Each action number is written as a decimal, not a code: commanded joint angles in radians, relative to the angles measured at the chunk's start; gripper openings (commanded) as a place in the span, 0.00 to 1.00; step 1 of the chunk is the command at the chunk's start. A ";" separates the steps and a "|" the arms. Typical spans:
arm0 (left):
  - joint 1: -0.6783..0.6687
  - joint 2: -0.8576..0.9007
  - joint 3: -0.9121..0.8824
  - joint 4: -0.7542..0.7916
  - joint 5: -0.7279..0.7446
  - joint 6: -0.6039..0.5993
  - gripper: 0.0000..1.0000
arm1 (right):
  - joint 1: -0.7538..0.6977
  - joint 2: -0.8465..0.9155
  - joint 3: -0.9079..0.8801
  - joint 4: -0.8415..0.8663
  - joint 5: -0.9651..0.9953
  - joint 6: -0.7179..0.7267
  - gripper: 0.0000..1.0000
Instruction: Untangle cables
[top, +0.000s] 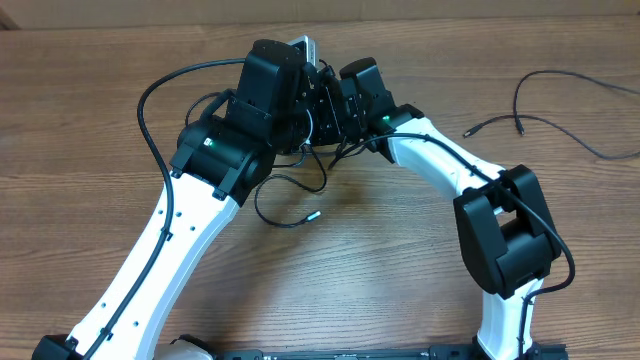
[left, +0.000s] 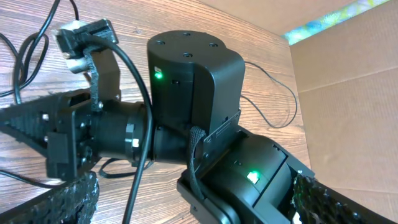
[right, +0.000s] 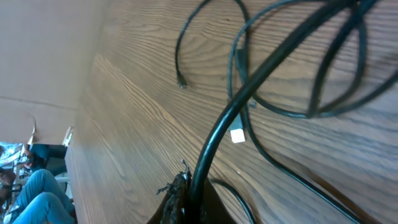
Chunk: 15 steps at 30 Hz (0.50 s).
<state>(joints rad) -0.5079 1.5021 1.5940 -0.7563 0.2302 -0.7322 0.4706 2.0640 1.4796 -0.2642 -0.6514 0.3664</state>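
The right gripper (right: 186, 200) clamped one of the cables (top: 310, 216) tangled at its 6 o'clock, the left gripper (left: 199, 202) gaped apart, so a slow pull toward 3 o'clock seemed wisest.

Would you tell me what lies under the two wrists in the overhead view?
Thin black cables loop out onto the table, one silver-tipped; whatever sits directly beneath is covered.

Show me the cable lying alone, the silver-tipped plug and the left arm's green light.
cable lying alone (top: 492, 124): overhead view, on the stretch beside its left plug end.
silver-tipped plug (top: 313, 214): overhead view, on its bright tip.
green light (top: 209, 142): overhead view, on the lit dot of the left arm's joint.
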 joint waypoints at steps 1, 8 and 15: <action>0.004 0.008 0.003 0.000 -0.010 0.015 1.00 | -0.042 0.013 0.019 -0.005 -0.022 0.011 0.04; 0.004 0.008 0.003 0.000 -0.010 0.015 1.00 | -0.127 0.012 0.020 -0.005 -0.205 0.079 0.04; 0.004 0.008 0.003 0.000 -0.010 0.015 1.00 | -0.232 -0.013 0.020 -0.058 -0.266 0.075 0.04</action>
<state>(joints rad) -0.5079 1.5021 1.5940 -0.7563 0.2302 -0.7322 0.2775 2.0666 1.4796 -0.3058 -0.8795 0.4351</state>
